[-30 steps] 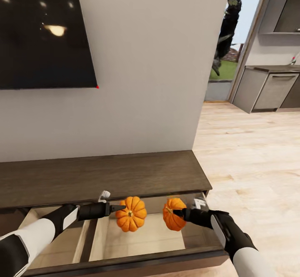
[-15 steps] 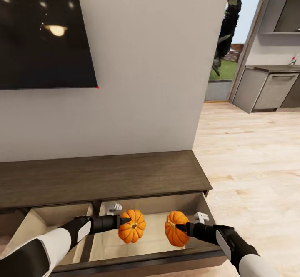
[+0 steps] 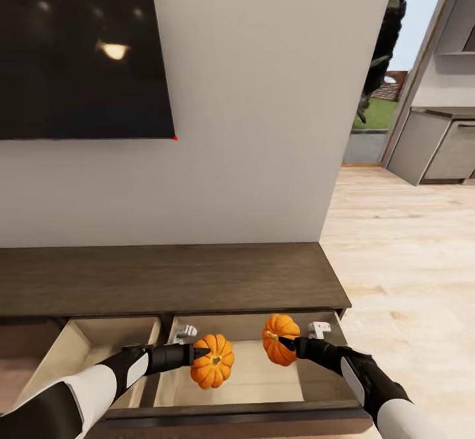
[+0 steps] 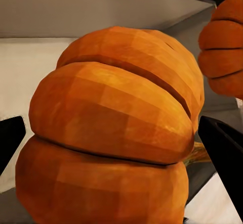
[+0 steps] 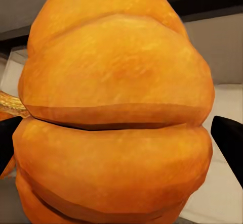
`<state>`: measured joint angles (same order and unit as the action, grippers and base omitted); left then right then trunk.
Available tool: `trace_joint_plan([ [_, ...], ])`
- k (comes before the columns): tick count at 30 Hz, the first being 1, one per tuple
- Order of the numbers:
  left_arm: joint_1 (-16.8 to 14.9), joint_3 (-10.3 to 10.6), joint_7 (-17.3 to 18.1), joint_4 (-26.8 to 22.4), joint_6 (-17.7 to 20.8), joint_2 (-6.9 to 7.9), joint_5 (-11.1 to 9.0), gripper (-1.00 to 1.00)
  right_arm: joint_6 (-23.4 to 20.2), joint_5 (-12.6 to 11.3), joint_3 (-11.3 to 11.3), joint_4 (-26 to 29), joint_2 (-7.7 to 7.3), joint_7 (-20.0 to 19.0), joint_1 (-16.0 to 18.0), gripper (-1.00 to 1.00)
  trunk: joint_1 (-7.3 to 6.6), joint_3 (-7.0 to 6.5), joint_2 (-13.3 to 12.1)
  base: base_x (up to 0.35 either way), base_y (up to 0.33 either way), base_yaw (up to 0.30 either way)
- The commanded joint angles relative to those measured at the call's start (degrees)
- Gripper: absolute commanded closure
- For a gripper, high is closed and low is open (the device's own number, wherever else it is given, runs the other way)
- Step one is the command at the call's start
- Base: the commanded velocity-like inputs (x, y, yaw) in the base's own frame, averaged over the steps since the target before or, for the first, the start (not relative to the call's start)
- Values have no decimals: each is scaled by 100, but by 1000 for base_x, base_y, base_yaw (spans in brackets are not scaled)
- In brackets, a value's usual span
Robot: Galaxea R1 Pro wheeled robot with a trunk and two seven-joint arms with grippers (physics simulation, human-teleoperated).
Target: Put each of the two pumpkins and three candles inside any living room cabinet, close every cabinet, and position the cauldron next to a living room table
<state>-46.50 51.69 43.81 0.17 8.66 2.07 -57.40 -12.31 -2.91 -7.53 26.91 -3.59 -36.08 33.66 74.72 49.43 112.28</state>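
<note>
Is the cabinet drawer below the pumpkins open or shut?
Open. The drawer is pulled out from the cabinet, showing its pale inside. Each gripper, left and right, holds a pumpkin above it.

Left pumpkin (image 3: 212, 370): matt orange, ribbed, faceted skin; stem brownish, dull.
Right pumpkin (image 3: 280, 348): same matt orange, slightly mottled up close (image 5: 116, 107).
Cabinet (image 3: 165, 277): dark-brown wood, visible grain, low sheen; drawer insides pale beige, smooth, matt.
Floor (image 3: 409, 254) at 3 o'clock: light wood planks, satin.
Wall (image 3: 251, 96): plain off-white, matt.
Screen (image 3: 79, 49) at 10 o'clock: glossy black, reflecting lamps.
</note>
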Motion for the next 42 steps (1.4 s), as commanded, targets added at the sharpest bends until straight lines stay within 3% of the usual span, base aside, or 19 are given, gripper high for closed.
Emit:
trace_joint_plan([
  [1,9,-10,-4,0,-4,-16,-6,100,0,-8,-3,0,4,3,1,100,0,-3,0,0,0,272],
  [13,27,-10,-12,-25,-4,-57,-8,100,14,-26,-10,-81,21,6,1,100,0,-5,0,85,-84,26],
  [18,27,-10,-12,-26,-4,-54,-8,100,-1,142,-10,-140,22,-10,1,100,0,-5,0,174,-165,0],
  [22,27,-10,-7,-23,-4,-50,-8,100,-2,171,-7,-548,-17,-44,1,100,0,-5,0,25,-24,0],
  [24,27,-12,2,-10,-4,-49,-4,100,4,187,-4,-883,-38,-231,1,100,0,-5,0,4,-4,0],
  [26,32,-11,54,-2,-4,-45,-1,100,8,190,-3,-1041,-33,-720,1,100,0,-5,0,1,-1,0],
  [29,129,-10,186,-5,-4,-50,6,100,25,205,2,-1271,-27,-903,1,100,0,-5,0,0,0,0],
  [33,205,-10,230,-8,-55,-53,9,100,353,227,6,-1322,-29,-927,1,100,0,-5,0,0,0,0],
  [34,251,-10,233,-2,-101,-48,7,100,689,229,-1,-1322,-21,-898,1,100,0,-5,0,0,0,0],
  [42,264,-19,193,-8,-118,9,-22,100,788,221,-11,-1320,-35,-813,1,100,0,-5,0,0,0,0],
])
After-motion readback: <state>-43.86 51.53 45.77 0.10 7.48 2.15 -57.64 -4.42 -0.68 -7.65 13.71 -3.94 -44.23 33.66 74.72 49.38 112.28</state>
